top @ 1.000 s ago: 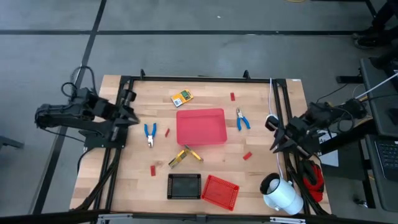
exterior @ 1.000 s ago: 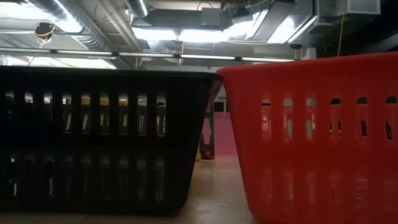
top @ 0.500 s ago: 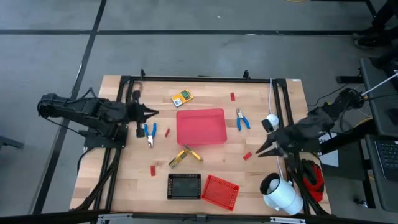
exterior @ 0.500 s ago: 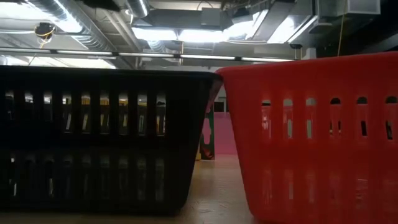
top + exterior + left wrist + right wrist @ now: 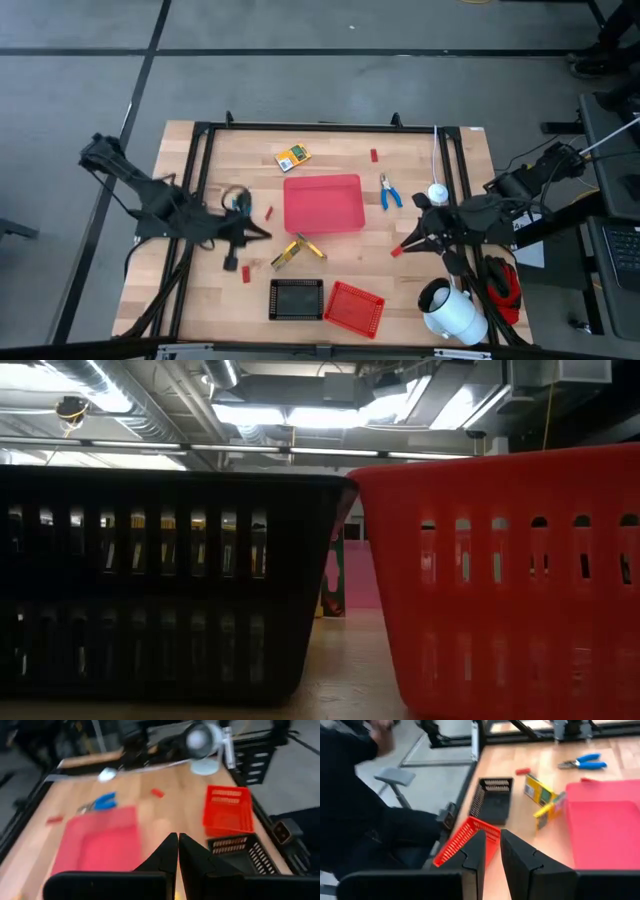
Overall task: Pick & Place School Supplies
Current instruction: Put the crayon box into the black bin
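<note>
In the high view my left gripper (image 5: 262,233) reaches over the table between the blue-handled pliers (image 5: 240,204) and two yellow-and-green card boxes (image 5: 297,250) that lean on each other. Its fingers are shut (image 5: 177,851). My right gripper (image 5: 402,246) stands by a small red block (image 5: 396,251), fingers a narrow gap apart (image 5: 493,851). A third card box (image 5: 293,157), second pliers (image 5: 388,190) and more red blocks (image 5: 374,155) (image 5: 268,212) (image 5: 246,274) lie flat on the wood. The low view shows no gripper.
A large red tray (image 5: 323,203) sits mid-table. A black tray (image 5: 297,298) and a red mesh basket (image 5: 352,305) stand at the near edge and fill the low view. A white lamp (image 5: 450,310) is at the near right corner. A person in dark clothes (image 5: 350,795) shows beyond the table.
Both arms have swung in from the table's sides. My left gripper moved right, then toward the near edge, past the pliers. My right gripper moved left, toward the red block near the tray's right side. No object has moved.
</note>
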